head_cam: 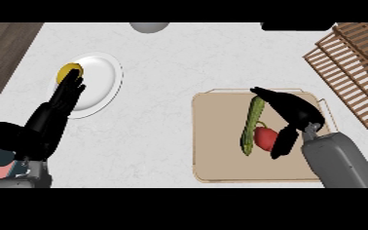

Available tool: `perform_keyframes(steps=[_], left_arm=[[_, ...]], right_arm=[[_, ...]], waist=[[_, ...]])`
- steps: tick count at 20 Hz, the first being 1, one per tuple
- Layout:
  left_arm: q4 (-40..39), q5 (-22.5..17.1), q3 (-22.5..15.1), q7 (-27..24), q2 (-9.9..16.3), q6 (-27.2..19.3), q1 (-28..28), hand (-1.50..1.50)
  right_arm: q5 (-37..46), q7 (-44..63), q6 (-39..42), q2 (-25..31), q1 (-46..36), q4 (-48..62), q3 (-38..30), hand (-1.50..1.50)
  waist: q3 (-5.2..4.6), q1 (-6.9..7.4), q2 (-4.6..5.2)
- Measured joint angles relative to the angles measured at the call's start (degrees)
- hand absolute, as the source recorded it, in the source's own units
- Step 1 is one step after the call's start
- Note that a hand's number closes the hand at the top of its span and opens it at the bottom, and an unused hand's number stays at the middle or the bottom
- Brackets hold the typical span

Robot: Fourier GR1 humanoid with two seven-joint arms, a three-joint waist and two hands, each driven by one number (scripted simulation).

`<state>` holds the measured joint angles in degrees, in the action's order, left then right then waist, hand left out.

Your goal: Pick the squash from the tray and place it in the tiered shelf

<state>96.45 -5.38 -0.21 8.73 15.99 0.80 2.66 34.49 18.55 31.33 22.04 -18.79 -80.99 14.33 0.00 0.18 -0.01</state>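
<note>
My right hand hovers over the tray, fingers straight, thumb down beside the red pepper; it holds nothing. The squash lies lengthwise on the tray, just left of the hand. My left hand is flat and open, fingertips over a yellow item on the white plate. White marbled counter; wooden tiered shelf at far right.
</note>
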Motion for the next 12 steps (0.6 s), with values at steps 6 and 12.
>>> perform_keyframes(steps=[6, 12], left_arm=[[0.65, 1.39, 1.05, 1.72, -1.36, 0.89, 0.92, 0.00], [1.40, 2.68, 1.81, 2.57, -2.71, 1.59, 1.26, 0.00]], right_arm=[[3.29, -2.95, 1.18, -1.39, 0.08, 3.27, -1.52, -1.50], [7.21, -5.65, -0.07, -3.69, 0.87, 6.96, -1.79, -1.50]], waist=[[0.00, -0.02, 0.01], [-0.04, -0.04, -0.05]])
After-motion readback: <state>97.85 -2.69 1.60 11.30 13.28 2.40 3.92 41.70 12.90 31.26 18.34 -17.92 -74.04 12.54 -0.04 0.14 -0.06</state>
